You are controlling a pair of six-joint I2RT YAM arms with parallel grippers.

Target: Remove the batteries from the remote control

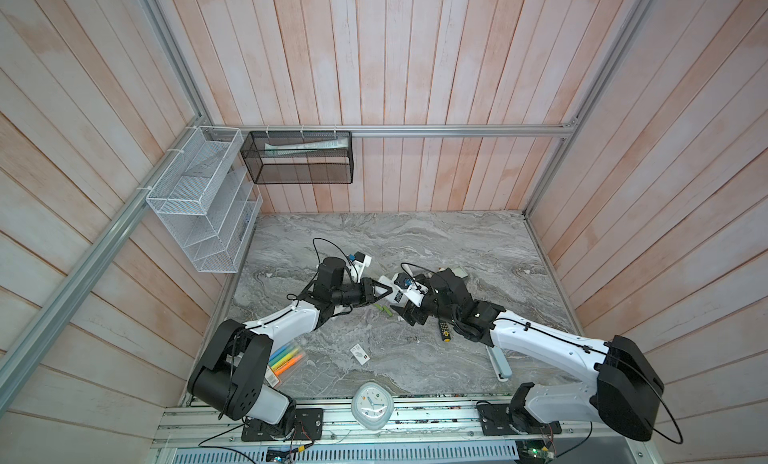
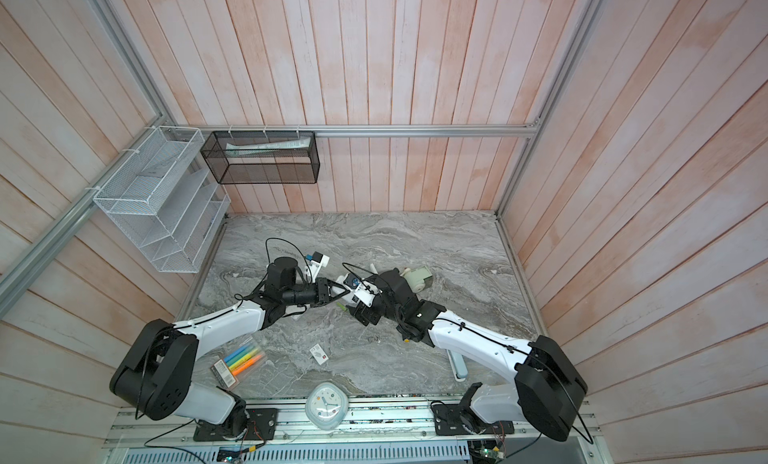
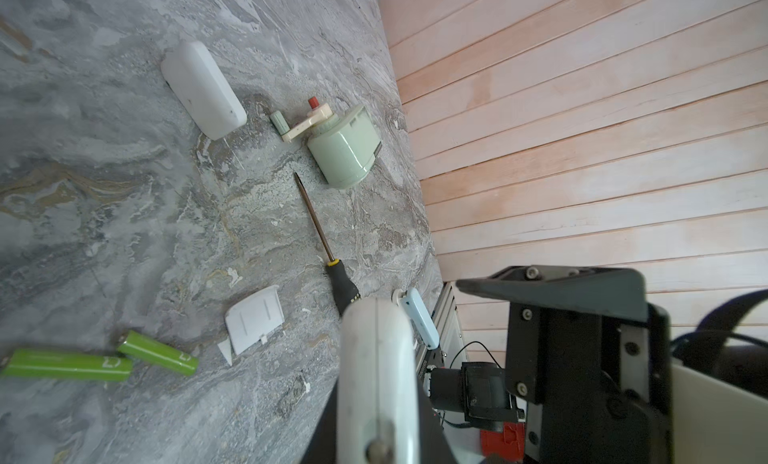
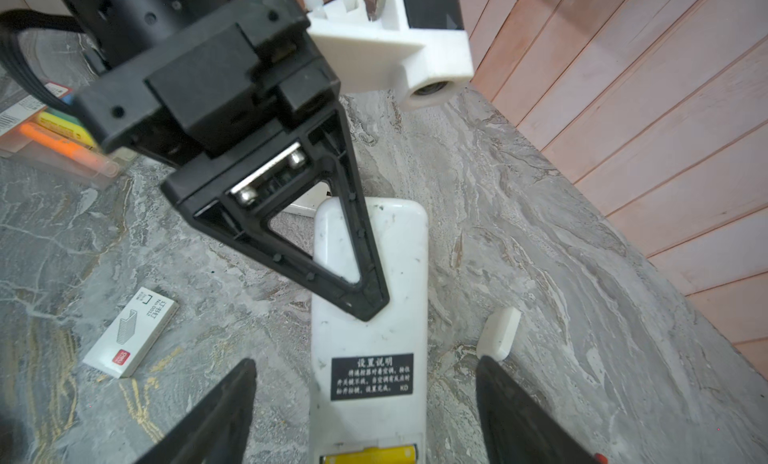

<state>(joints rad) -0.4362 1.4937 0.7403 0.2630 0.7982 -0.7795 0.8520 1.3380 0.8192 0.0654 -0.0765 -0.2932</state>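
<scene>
Clock directions are being read on the marble worktop [image 1: 457, 241] as in both top views, with 6 o'clock at the robot's edge. At 6 o'clock an alarm clock [image 1: 372, 403] is lying at the near edge. A pack of highlighters [image 1: 284, 360] is lying at 8 o'clock, a box of staples [image 1: 359, 353] at 7 o'clock and a pale blue stapler [image 1: 498, 364] at 4 o'clock, partly under the right arm.

Near the centre, the right tool [image 4: 365, 360] is standing wide open, its fingers on either side of the remote control [image 4: 374, 337] without touching it. The left tool [image 1: 384, 292] is clamping the far part of the remote control, nearly closed across its thin body. A yellow battery [image 4: 368, 455] is sitting in the uncovered compartment at the end nearest the right tool.

Just at 6 o'clock of the remote control, a lime green battery [image 3: 66, 364] and a second lime green battery [image 3: 158, 353] are lying loose on the worktop, just beside each other. The battery cover [image 3: 254, 324] is lying between them and the screwdriver [image 3: 323, 237].

A pale green crank pencil sharpener [image 3: 345, 150] is lying at 2 o'clock. On the walls, a white wire rack [image 1: 195, 200] is hanging at 10 o'clock and a black mesh basket [image 1: 299, 158] at 11 o'clock.
</scene>
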